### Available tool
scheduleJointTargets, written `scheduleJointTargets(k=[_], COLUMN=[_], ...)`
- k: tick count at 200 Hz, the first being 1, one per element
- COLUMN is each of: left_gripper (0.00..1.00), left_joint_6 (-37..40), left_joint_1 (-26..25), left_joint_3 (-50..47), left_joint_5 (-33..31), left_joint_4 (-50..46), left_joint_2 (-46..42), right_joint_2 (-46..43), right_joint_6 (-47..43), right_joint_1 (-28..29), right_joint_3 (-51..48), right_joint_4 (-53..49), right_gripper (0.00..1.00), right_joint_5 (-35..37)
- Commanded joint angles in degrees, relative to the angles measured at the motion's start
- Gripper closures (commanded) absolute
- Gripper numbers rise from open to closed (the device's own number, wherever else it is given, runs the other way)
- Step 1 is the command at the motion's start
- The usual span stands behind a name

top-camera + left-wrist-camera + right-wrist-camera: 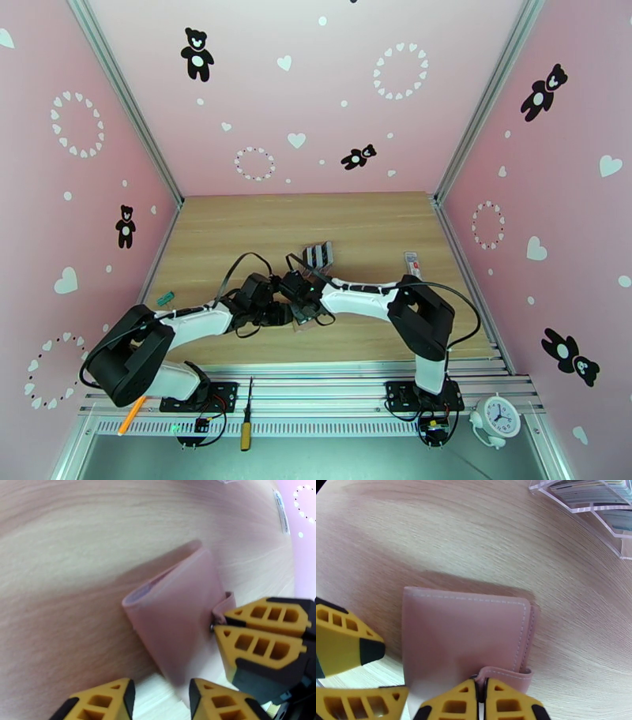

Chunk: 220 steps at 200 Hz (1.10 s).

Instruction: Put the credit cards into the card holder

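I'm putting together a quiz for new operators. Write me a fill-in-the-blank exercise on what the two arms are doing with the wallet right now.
1. The right arm's fingers are shut on the card holder's snap ____.
2. The card holder is not open but ____.
3. The left arm's fingers, unlike the right's, are ____.
4. The clear rack holds several ____.
Missing words: tab; closed; open; cards.

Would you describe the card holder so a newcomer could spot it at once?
On the pale wooden table, look at the middle of its near half. There is a tan-pink leather-like folded wallet, its snap tab pinched by the right gripper. Unlike the clear rack of upright cards beyond it, it is opaque and stitched.
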Motion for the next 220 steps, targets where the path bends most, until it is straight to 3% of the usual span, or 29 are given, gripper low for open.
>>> scheduleJointTargets(k=[1, 54, 220], left_gripper=[0.55, 0.64, 0.69], left_joint_6=[1.3, 1.5, 1.5], left_joint_1=[0.5, 0.5, 0.3], left_joint_3=[2.6, 5.7, 7.1], left_joint_5=[-3.0, -2.6, -2.0], left_joint_4=[-2.8, -4.2, -6.0], left_joint_2=[2.1, 8.0, 9.6], right_joint_2=[-2.8, -5.0, -18.0], right_joint_6=[1.2, 1.5, 3.2], right_joint_1=[-0.5, -2.1, -10.6], right_joint_3=[-1.7, -2.4, -16.7], right_joint_4=[0.4, 0.7, 7.3], right_gripper=[0.98, 0.98, 0.91], right_joint_5=[-2.1, -4.1, -10.4])
